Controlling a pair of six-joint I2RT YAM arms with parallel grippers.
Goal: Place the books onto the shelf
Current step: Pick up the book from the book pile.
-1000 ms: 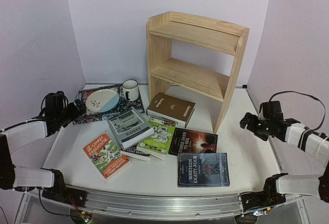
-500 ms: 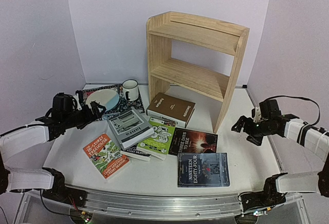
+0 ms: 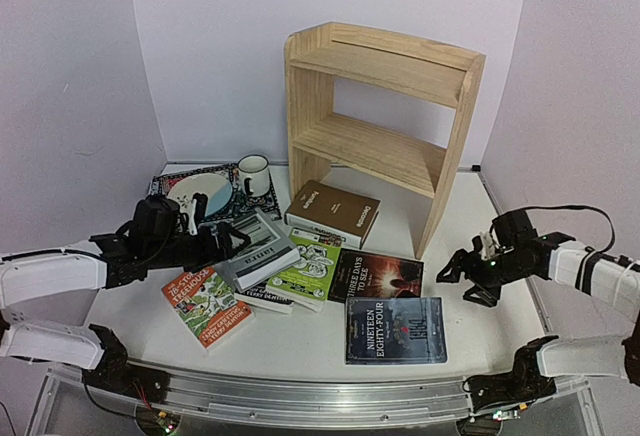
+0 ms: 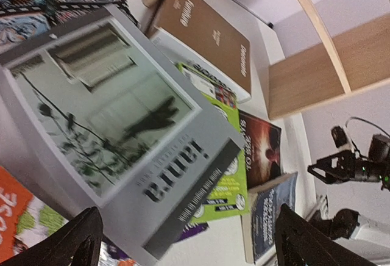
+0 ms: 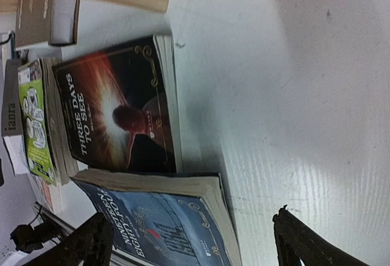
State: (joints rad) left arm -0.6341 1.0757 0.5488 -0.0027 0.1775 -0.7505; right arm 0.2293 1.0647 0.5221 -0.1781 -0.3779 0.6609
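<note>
- While all the books lie flat on the table (image 3: pixel 480 341), the pine shelf (image 3: pixel 375 146) stands upright just behind them.
- Left jaws: wide open, holding nothing, low at the near-left edge of the grey book (image 3: pixel 255 248).
- Grey book lies partly on the green Treehouse paperback (image 3: pixel 310 268); the orange Treehouse paperback (image 3: pixel 205 301) is just beside it.
- Right jaws: wide open, empty, over bare table right of "Three Days to See" (image 3: pixel 377 276) and "Nineteen Eighty-Four" (image 3: pixel 395 329).
- "Decorate" (image 3: pixel 333 212) lies at the shelf's foot.
</note>
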